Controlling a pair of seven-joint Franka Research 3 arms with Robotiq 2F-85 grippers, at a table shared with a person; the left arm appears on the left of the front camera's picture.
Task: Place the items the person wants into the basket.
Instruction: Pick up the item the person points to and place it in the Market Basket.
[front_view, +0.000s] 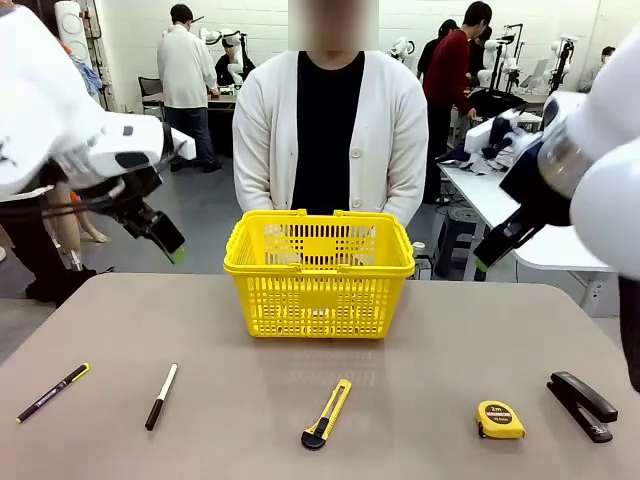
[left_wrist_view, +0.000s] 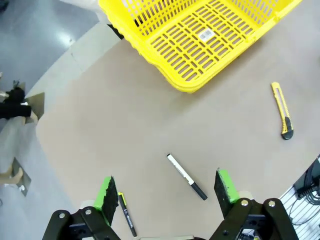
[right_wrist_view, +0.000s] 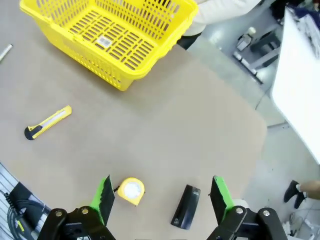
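Observation:
The yellow basket (front_view: 319, 272) stands mid-table in front of the person (front_view: 328, 125) in a white cardigan, whose arms hang at the sides. Along the near edge lie the thin black pen (front_view: 52, 392), the white marker with a black cap (front_view: 161, 396) and the yellow tape measure (front_view: 500, 419). My left gripper (left_wrist_view: 167, 194) hovers open high above the pen (left_wrist_view: 126, 214) and marker (left_wrist_view: 186, 177). My right gripper (right_wrist_view: 162, 197) hovers open above the tape measure (right_wrist_view: 131, 190). The basket (left_wrist_view: 200, 37) also appears at the top of the left wrist view, and again, seen as an empty basket (right_wrist_view: 107, 37), from the right wrist.
A yellow-and-black utility knife (front_view: 327, 413) lies at the front centre, and a black stapler (front_view: 581, 391) at the front right. Both arms hang raised at the table's left and right sides. Other people and white tables stand behind.

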